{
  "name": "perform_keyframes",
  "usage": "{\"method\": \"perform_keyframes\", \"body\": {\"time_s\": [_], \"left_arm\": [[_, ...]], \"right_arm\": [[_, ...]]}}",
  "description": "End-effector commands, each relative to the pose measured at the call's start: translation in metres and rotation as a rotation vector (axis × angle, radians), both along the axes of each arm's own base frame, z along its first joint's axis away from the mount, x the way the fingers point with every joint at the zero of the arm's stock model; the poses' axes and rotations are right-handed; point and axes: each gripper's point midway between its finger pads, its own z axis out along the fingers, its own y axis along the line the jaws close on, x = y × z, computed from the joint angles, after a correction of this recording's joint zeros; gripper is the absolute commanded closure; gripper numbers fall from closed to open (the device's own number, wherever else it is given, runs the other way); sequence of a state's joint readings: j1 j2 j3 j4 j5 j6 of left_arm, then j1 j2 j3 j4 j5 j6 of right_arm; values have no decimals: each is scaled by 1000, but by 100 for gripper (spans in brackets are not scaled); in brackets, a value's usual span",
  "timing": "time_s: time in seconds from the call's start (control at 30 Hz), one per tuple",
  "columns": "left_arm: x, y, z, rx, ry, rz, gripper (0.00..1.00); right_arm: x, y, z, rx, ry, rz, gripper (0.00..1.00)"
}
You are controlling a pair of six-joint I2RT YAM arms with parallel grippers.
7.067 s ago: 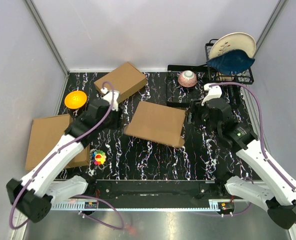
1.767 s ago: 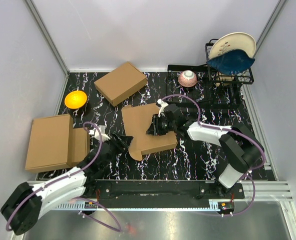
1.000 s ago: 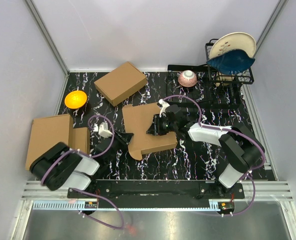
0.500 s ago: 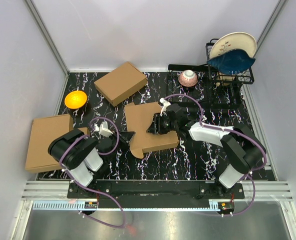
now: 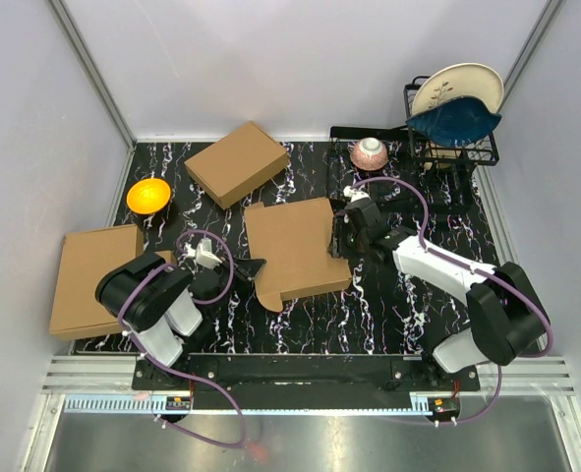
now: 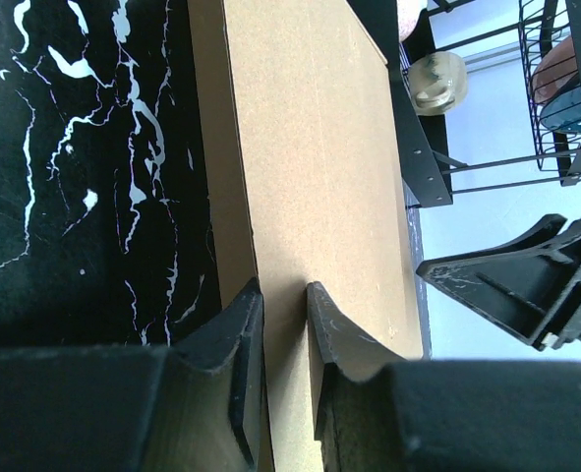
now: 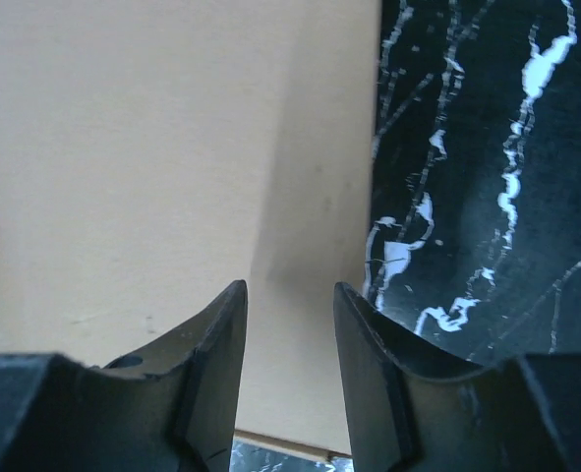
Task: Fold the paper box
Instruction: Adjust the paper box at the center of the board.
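Observation:
The paper box point(image 5: 295, 246) lies on the black marbled table, brown and partly folded, with a tab at its near-left corner. My left gripper point(image 5: 253, 266) reaches in low from the left. In the left wrist view its jaws point(image 6: 282, 295) clamp the box's point(image 6: 319, 147) left edge, one finger under and one on top. My right gripper point(image 5: 337, 236) hovers over the box's right edge. The right wrist view shows this gripper point(image 7: 288, 295) open above the cardboard point(image 7: 152, 147), holding nothing.
A compact brown box point(image 5: 236, 162) sits at the back. A tan slab point(image 5: 98, 277) lies at the left beside an orange bowl point(image 5: 148, 195). At the back right are a pink bowl point(image 5: 369, 153) and a dish rack point(image 5: 452, 128) with plates.
My right gripper drew back from the middle of the box to its right edge and opened wider. The left jaws closed onto the box's left edge.

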State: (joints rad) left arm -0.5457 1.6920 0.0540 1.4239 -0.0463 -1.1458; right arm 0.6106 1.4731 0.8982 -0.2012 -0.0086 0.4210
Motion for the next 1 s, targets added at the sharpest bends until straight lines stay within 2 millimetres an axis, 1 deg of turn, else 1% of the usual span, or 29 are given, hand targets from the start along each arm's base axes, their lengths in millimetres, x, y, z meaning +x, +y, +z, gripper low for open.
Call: {"method": "perform_keyframes", "body": {"time_s": [0.0,0.07,0.13,0.17,0.33,0.43,0.47,0.53,0.57,0.6,0.73,0.77,0.8,0.83,0.87,0.97], "left_arm": [[-23,8,15,-3,-103,-47,90],[-22,8,17,-8,-109,-45,91],[-20,7,24,-22,-130,-42,92],[-23,4,27,-29,-135,-68,92],[-23,-1,47,-65,-194,-86,94],[-23,-6,60,-86,-225,-110,96],[-23,-7,69,-98,-250,-119,97],[-24,-11,65,-73,-231,-142,97],[-20,-14,83,-75,-287,-150,98],[-16,-17,76,-42,-255,-156,98],[-7,-13,76,70,-234,-136,100],[-7,-14,86,84,-265,-133,100],[-7,-11,76,116,-229,-127,100],[-7,-12,78,122,-231,-128,100],[-7,-12,74,141,-216,-132,100],[-7,-16,70,167,-193,-146,100]], "right_arm": [[-3,-30,-23,-143,20,-53,54],[-8,-34,-38,-164,59,-59,54],[-13,-36,-49,-172,86,-62,55],[-14,-36,-52,-173,93,-63,56],[-22,-39,-72,-171,144,-83,61],[-23,-39,-77,-160,169,-98,63],[-24,-39,-79,-157,179,-101,64],[-24,-38,-82,-160,197,-106,64],[-25,-39,-84,-160,205,-111,64],[-24,-38,-84,-158,206,-112,64],[-29,-38,-94,-166,251,-115,64],[-29,-36,-94,-161,253,-109,64],[-29,-36,-95,-158,259,-110,64],[-29,-35,-96,-155,261,-108,64],[-30,-34,-97,-152,265,-104,64],[-31,-31,-99,-142,275,-92,64]]}}
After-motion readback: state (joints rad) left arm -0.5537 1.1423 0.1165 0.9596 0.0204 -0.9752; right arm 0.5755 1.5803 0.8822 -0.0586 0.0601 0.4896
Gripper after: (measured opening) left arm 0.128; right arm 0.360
